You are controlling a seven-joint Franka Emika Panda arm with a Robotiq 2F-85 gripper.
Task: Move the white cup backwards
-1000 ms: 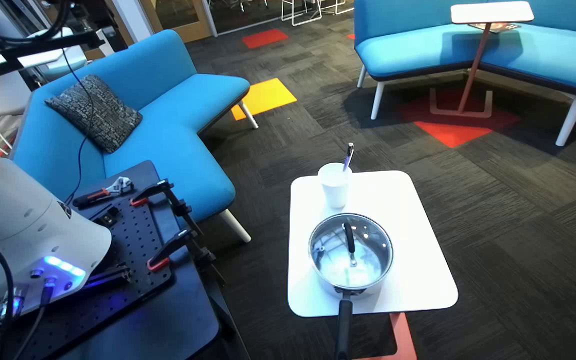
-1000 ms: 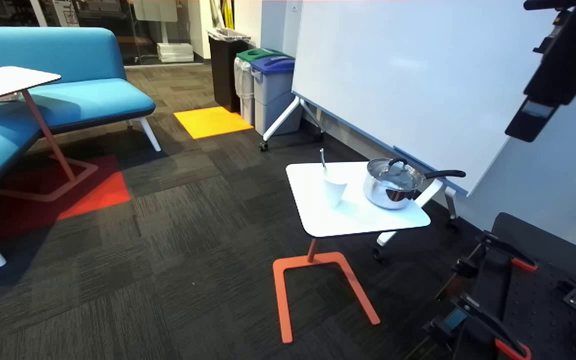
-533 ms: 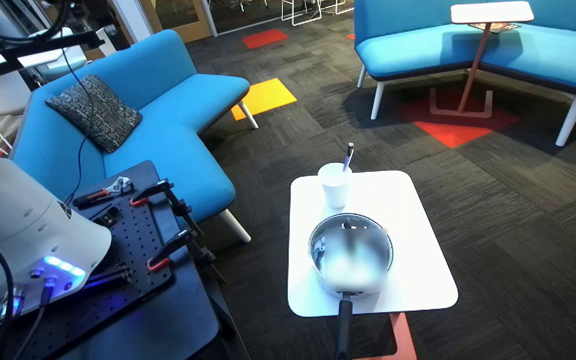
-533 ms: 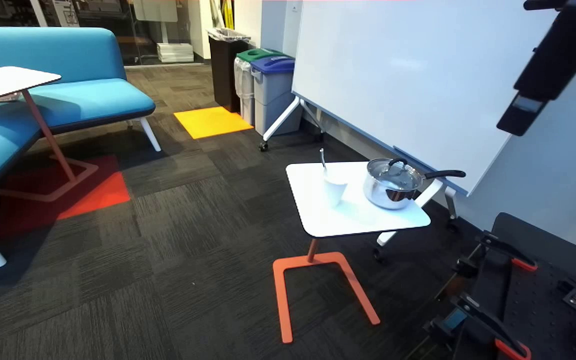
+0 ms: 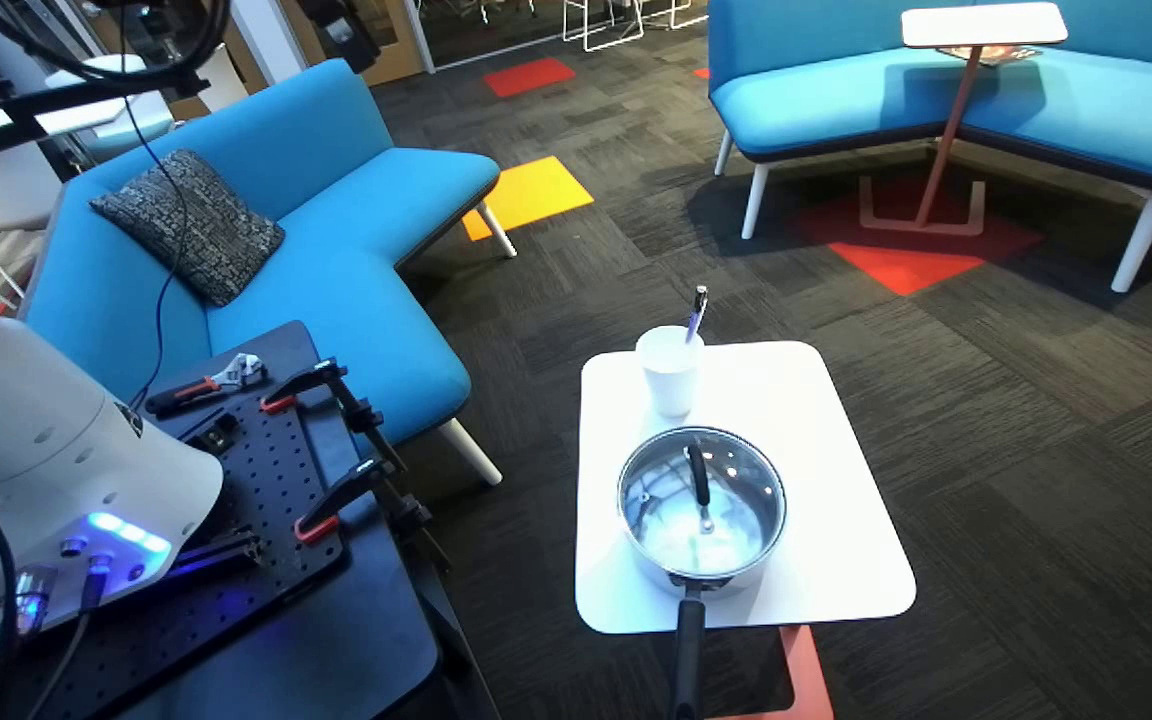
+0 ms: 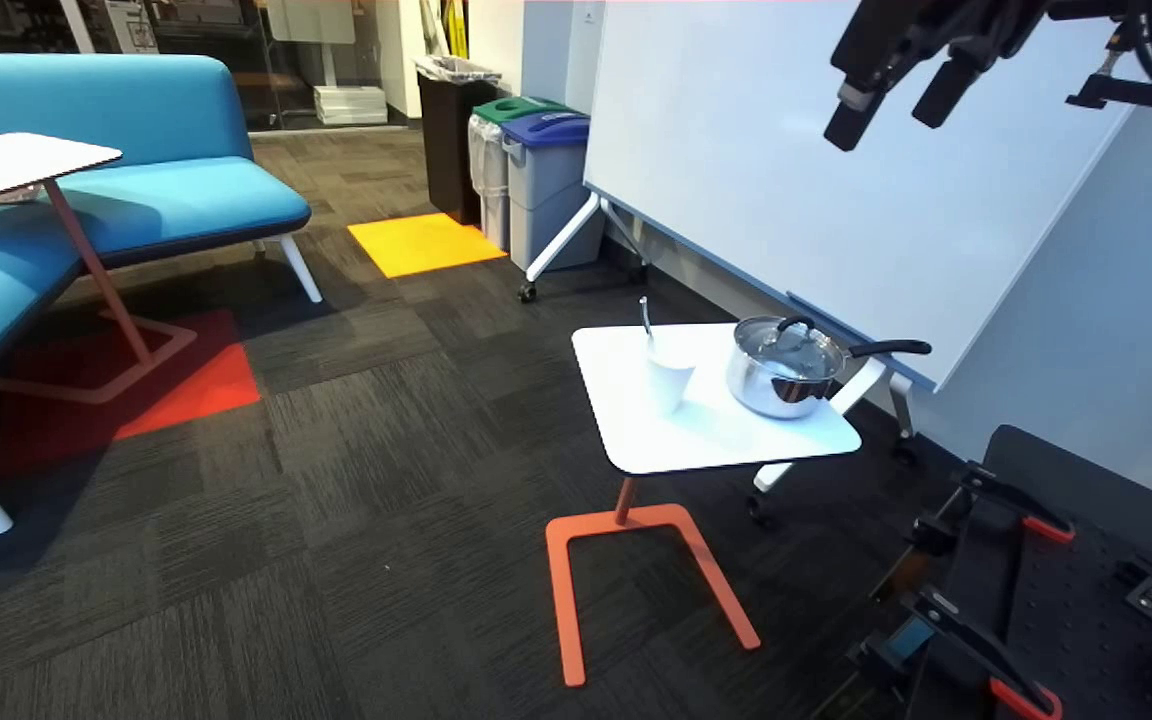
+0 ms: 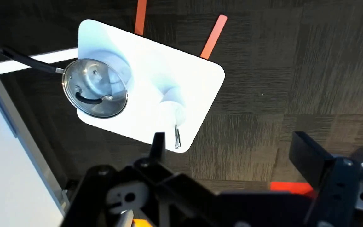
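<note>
The white cup point(image 5: 671, 378) stands upright on a small white table point(image 5: 826, 560), with a thin pen-like stick point(image 5: 697, 314) poking out of it. The cup also shows in an exterior view point(image 6: 669, 382) and, washed out against the tabletop, in the wrist view point(image 7: 171, 114). My gripper point(image 6: 891, 118) is high above the table, apart from the cup. In the wrist view the gripper point(image 7: 228, 137) has its fingers wide apart with nothing between them; the cup appears beyond the left finger. One dark fingertip shows at the top of an exterior view point(image 5: 351, 42).
A silver pot point(image 6: 779, 372) with a glass lid and dark handle stands beside the cup on the same table. Its handle point(image 5: 688, 650) reaches past the table edge. A whiteboard point(image 6: 786, 150) stands behind. Black clamps point(image 5: 346, 495) sit on the robot's bench edge.
My gripper has swung left and up in an exterior view, and both fingers now show. A fingertip has come into the top of an exterior view. Cup and pot have not moved.
</note>
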